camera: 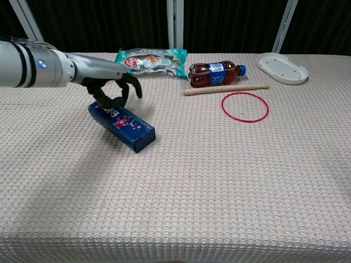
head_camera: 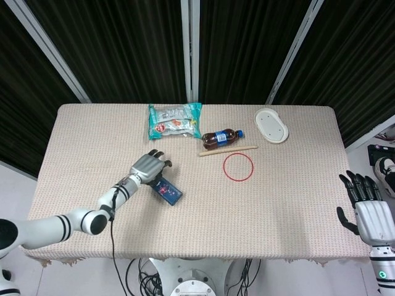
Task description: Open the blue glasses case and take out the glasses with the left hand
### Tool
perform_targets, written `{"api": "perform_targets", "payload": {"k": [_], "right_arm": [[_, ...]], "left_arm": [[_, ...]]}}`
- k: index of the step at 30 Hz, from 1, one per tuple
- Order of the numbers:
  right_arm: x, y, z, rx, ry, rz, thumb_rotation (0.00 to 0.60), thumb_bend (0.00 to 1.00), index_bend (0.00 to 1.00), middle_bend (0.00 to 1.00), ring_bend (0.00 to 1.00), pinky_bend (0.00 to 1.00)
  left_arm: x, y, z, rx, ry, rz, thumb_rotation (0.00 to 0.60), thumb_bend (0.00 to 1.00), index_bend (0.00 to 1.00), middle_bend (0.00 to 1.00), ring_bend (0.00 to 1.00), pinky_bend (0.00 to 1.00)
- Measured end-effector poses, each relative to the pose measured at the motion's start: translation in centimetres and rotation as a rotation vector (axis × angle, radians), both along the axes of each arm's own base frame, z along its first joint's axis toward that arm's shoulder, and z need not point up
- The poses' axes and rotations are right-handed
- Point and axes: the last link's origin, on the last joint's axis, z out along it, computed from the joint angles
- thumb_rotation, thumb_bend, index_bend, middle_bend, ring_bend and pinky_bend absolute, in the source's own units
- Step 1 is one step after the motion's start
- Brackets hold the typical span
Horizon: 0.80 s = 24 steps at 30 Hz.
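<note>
Now one left hand [camera: 112,90] curls its fingers over the far end of one blue glasses case [camera: 123,125], gripping it. That case is long, dark blue with small pictures, closed, lying slanted on the surface [camera: 219,181]. One snack bag [camera: 149,60], one bottle [camera: 214,74], one stick [camera: 226,89], one red ring [camera: 245,106], one white dish [camera: 282,67] lie behind. One right hand [head_camera: 369,213], cut off, hangs wide and empty.

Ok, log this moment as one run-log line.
left hand: grips far end of blue glasses case | case: closed, angled on table | right hand: open, idle at table edge
</note>
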Motion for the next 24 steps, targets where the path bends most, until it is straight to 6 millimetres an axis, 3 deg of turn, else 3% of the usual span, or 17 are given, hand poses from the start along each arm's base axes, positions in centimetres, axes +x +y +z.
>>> {"api": "perform_targets", "payload": {"k": [7,12,14,19,24], "right_arm": [[0.2,-0.2,-0.2,0.01,-0.004,0.016,0.6,0.38,0.0,0.04,0.0,0.0],[0.2,-0.3,-0.2,0.011,-0.008,0.022,0.6,0.37,0.0,0.04,0.0,0.0],[0.2,-0.4,-0.2,0.015,-0.01,0.023,0.6,0.36,0.0,0.04,0.0,0.0],[0.2,-0.6,-0.4,0.024,-0.013,0.024,0.6,0.36,0.0,0.04,0.0,0.0],[0.0,-0.5,-0.4,0.028,-0.014,0.019,0.6,0.36,0.0,0.04,0.0,0.0]], "left_arm": [[-2.0,-2.4,2.6,0.048,-0.029,0.08,0.6,0.6,0.22,0.41,0.06,0.0],[-2.1,-3.5,3.6,0.106,-0.069,0.032,0.6,0.39,0.19,0.28,0.05,0.0],[-1.9,-4.1,3.9,0.134,-0.083,-0.02,0.6,0.37,0.18,0.25,0.04,0.0],[-1.5,-6.4,2.8,0.132,-0.075,-0.149,0.6,0.36,0.16,0.2,0.02,0.0],[-1.2,-7.3,0.9,0.111,-0.045,-0.177,0.6,0.36,0.16,0.2,0.01,0.0]]}}
